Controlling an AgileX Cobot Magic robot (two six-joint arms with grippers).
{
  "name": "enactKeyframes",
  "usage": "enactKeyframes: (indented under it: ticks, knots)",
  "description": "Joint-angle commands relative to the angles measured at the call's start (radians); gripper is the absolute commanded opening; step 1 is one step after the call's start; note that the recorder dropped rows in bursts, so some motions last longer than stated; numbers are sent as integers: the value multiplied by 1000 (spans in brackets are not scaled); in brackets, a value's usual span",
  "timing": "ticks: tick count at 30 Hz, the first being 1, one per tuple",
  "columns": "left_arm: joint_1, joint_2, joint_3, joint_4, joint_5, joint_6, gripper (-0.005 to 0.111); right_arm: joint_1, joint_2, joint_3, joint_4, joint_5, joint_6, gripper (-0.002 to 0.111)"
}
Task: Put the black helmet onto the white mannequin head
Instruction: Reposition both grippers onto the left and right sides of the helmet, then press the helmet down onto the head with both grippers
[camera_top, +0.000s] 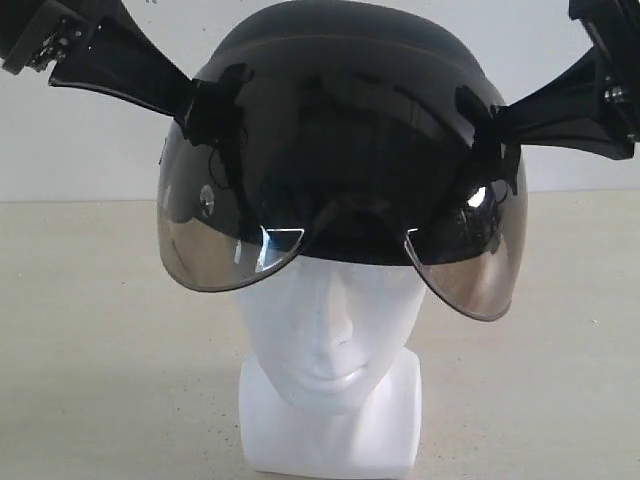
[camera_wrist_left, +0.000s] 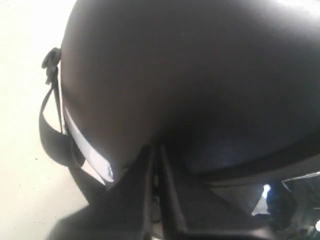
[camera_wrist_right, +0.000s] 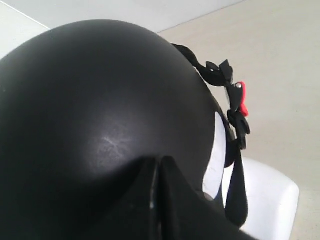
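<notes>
The black helmet (camera_top: 340, 110) sits over the crown of the white mannequin head (camera_top: 330, 330), and its smoky visor (camera_top: 215, 235) hangs down past the brow. My left gripper (camera_top: 192, 100) is shut, with its tips pressed against the helmet's left side. My right gripper (camera_top: 498, 118) is shut too and presses on the opposite side. The left wrist view shows closed fingertips (camera_wrist_left: 155, 147) against the dark shell (camera_wrist_left: 200, 75). In the right wrist view the closed tips (camera_wrist_right: 159, 159) touch the shell (camera_wrist_right: 90, 90), and the mannequin's white base (camera_wrist_right: 270, 200) shows below it.
The mannequin stands on a beige tabletop (camera_top: 90, 350) in front of a white wall (camera_top: 80, 140). A black chin strap (camera_wrist_right: 235, 190) with a red buckle (camera_wrist_right: 241, 100) dangles behind the helmet. Another strap loop (camera_wrist_left: 50, 130) hangs on the other side.
</notes>
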Motion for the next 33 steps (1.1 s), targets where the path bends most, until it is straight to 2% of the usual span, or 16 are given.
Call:
enactKeyframes:
  ticks: [1,13,29,31,33]
  knots:
    - [-10,13,39,14,39,-8,4,11,-20,-5,87,91,-11,0]
    - [-10,8,68,24,39,-11,4,11,-58,-5,114,126,-17,0]
    - [-10,-141,68,14,-37,-70,4,11,-116,-24,82,62,-38,0]
    - [-10,-170,68,-22,-46,-93,4,11,-118,-67,84,111,-48,0]
    - [-10,-201,68,-121,-60,-85,4,11,-118,-140,84,163,-54,0]
